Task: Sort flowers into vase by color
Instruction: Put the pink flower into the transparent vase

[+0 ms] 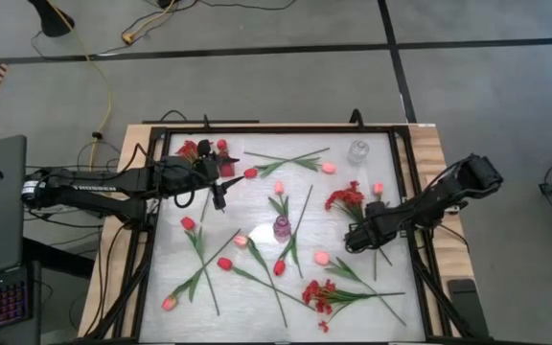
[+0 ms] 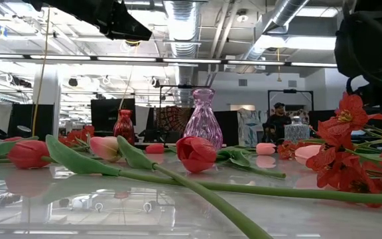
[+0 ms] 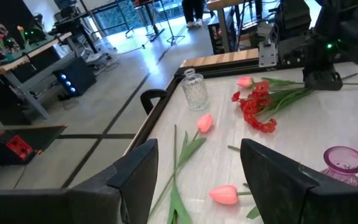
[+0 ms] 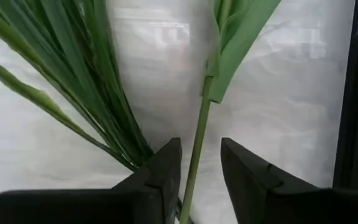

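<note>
Pink tulips, red tulips and red blossom bunches lie scattered flat on the white table. My right gripper [image 1: 364,238] points down at the right side, over the thin green stem [image 4: 199,130] of a pink tulip [image 1: 378,189]. It is open, one finger on each side of the stem, with a gap showing. Beside the stem lie the long leaves [image 4: 98,81] of a red bunch [image 1: 346,198]. My left gripper [image 3: 197,174] hangs open and empty above the far left of the table [image 1: 220,196].
A pink vase [image 1: 282,228] stands mid-table, a clear vase [image 1: 358,151] at the far right and a red vase [image 2: 123,126] at the far left. A black frame rail [image 4: 356,93] runs close beside my right gripper. Flowers lie across most of the surface.
</note>
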